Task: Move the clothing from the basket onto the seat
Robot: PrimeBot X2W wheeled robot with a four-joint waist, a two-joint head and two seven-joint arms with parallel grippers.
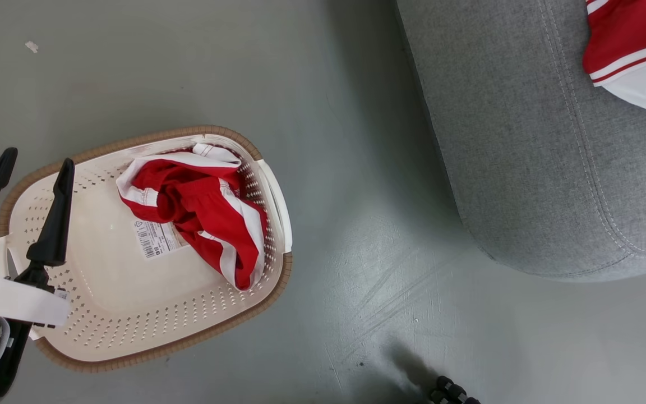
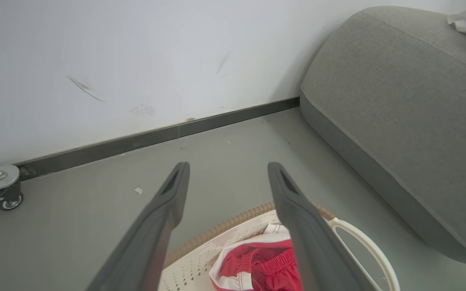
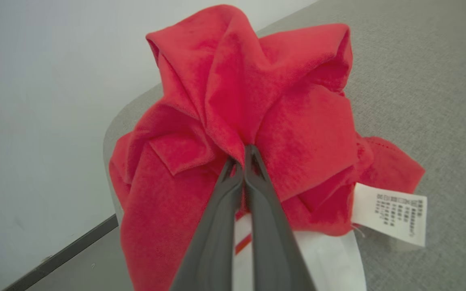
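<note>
**One garment in the basket, one at the seat**

We found the left end effector (image 1: 38, 157) at the lower left of the head view, above the left end of the basket (image 1: 132, 314), its two dark fingers spread apart and holding nothing. The basket stood on the grey floor (image 1: 356, 252), left of centre. A red-and-white garment (image 1: 199, 207) lay crumpled against its right inner wall, partly covering the printed label (image 1: 155, 238) on the basket's bottom.

The seat (image 1: 525, 140) filled the upper right of the head view, well apart from the basket. The other garment (image 1: 631, 45) showed at the seat's top right corner, cut off by the frame edge.

In the right wrist view, the right end effector (image 3: 242, 155) had its fingers pressed together on a fold of this red cloth at the middle of the frame. The bunched fabric appeared to rest on the grey cushion, though we could not see beneath it. A white care tag (image 3: 390, 214) hung at the lower right.
</note>
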